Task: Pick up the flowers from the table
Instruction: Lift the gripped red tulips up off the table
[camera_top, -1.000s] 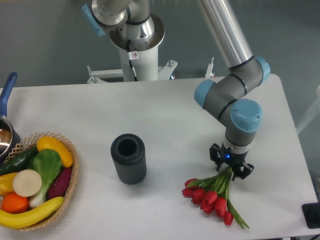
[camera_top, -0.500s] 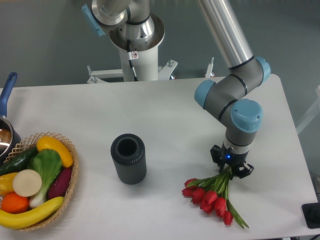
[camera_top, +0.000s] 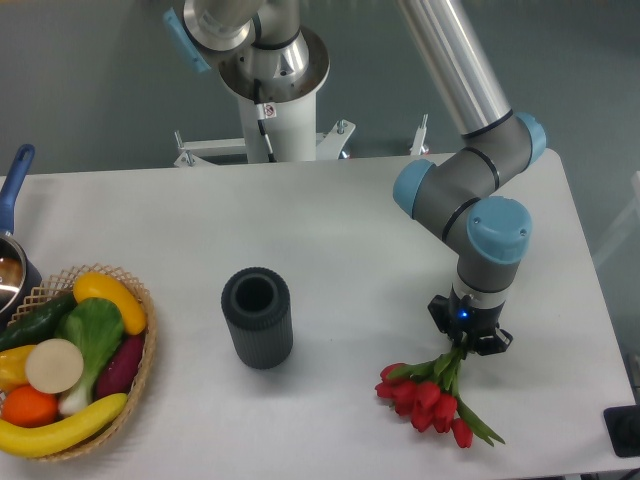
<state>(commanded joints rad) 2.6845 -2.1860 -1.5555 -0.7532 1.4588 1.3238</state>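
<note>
Where the arm points straight down near the right end of the bench (camera_top: 330, 215), the pincer (camera_top: 468, 342) is closed on the green stems of the flowers (camera_top: 432, 398); the red heads fan out below and to its left, low over the bench, contact undeterminable; the fingertips are buried among stems and leaves and cannot be made out.

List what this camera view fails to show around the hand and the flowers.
- Hand: its fingertips are hidden among the stems, though the fingers can be seen closed on them.
- Flowers: stem tops are covered by the hand; any string is too small to see; whether they rest on the table is unclear.
- Black object: cut off by the right edge.
</note>
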